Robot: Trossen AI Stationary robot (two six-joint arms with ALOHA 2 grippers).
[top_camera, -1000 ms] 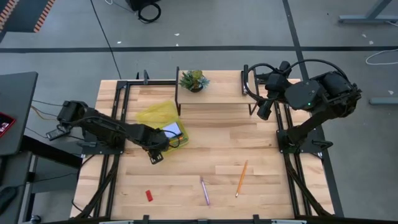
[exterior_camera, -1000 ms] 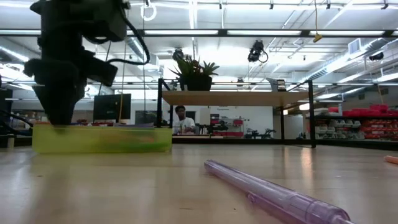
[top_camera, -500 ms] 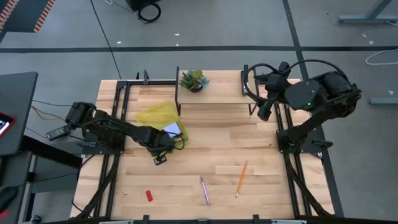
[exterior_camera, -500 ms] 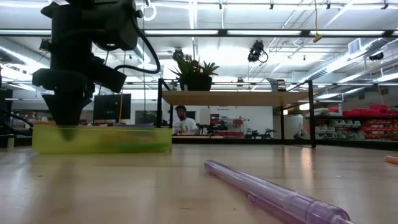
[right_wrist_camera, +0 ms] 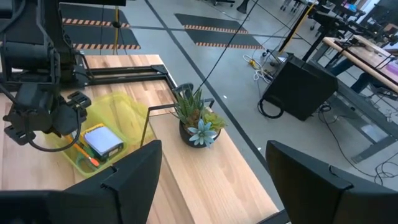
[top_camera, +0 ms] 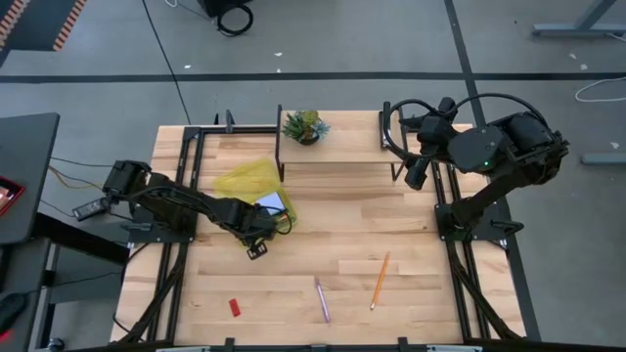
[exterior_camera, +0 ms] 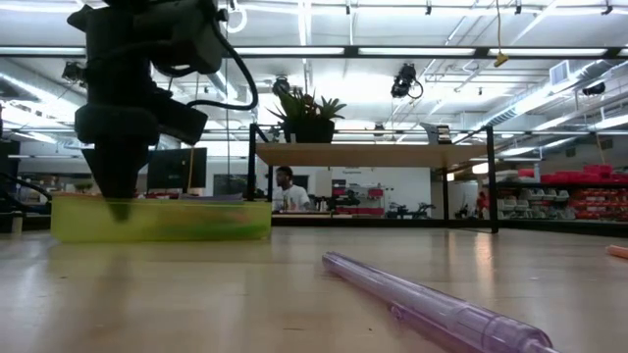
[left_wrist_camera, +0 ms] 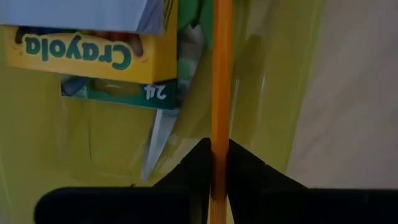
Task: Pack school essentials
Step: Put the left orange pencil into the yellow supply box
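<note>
A see-through yellow-green case (top_camera: 246, 186) lies at the table's left. It holds a Crayola crayon box (left_wrist_camera: 93, 53), a pale blue notepad (top_camera: 271, 203) and scissors (left_wrist_camera: 155, 146). My left gripper (top_camera: 256, 248) points down at the case's near left corner, shut on an orange pencil (left_wrist_camera: 221, 74). A second orange pencil (top_camera: 380, 280), a purple pen (top_camera: 322, 299) and a red eraser (top_camera: 235, 307) lie on the bare wood nearer the front. My right gripper (right_wrist_camera: 214, 163) hangs open, high above the back right, with nothing between its fingers. My left gripper pinches the orange pencil's shaft (left_wrist_camera: 220, 146) between its two fingers, which come from above and lie across it. The rest of the pencil runs on over the case, past the crayon box. Whether the pencil rests on the case, I cannot tell.
A small potted plant (top_camera: 304, 126) stands on a raised wooden shelf (top_camera: 342, 147) at the back middle. Black rails (top_camera: 191, 156) run along the table's left and right sides. Open wood lies between the case and the loose pen and pencil.
My left gripper has shut its fingers, which stood apart a second ago, and now has the orange pencil between them. It has also sunk a little and edged toward the table's right along the case. My right gripper has kept still.
</note>
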